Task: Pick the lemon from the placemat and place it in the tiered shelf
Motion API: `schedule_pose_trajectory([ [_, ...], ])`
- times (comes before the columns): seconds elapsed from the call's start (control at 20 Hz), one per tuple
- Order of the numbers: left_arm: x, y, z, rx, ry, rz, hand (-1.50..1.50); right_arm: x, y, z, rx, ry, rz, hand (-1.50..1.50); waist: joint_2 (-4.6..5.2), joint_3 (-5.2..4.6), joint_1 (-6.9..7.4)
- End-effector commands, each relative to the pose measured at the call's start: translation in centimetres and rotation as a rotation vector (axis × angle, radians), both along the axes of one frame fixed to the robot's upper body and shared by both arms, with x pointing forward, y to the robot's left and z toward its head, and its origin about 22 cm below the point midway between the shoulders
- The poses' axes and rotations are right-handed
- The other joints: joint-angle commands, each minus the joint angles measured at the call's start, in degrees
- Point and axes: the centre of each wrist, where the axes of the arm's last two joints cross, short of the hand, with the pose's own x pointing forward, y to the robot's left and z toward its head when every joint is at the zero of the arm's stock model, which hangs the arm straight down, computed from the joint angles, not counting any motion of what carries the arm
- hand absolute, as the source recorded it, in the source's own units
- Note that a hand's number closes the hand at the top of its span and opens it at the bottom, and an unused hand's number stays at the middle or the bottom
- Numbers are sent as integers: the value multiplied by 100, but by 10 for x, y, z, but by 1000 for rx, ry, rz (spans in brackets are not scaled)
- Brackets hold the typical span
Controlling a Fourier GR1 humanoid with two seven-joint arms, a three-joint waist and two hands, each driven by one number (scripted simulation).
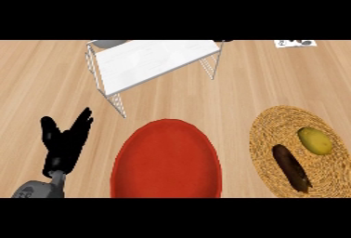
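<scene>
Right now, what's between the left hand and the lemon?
Head view: the red plate lies between the left hand and the lemon, then bare counter and the woven placemat edge.

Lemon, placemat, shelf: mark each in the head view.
lemon [315, 140]: head view, middle of its yellow skin.
placemat [270, 124]: head view, bare woven part near its left edge.
shelf [154, 60]: head view, middle of its white top.

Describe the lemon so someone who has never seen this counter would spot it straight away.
Find the round woven placemat at the counter's right edge, beside the red plate. Two things lie on it: the lemon is the yellow-green oval nearer the mat's right side, while its neighbour is a long, dark object.
</scene>
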Motion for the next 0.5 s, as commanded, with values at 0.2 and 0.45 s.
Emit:
schedule_pose_trajectory([
  [0.2,6,11,1,-3,16,1,0,12,-4,58,-109,135,265,-150,-53,-40,-76],
  [0.45,-2,16,-20,-19,18,-8,0,49,34,46,-252,158,223,-150,-67,-49,-117],
])
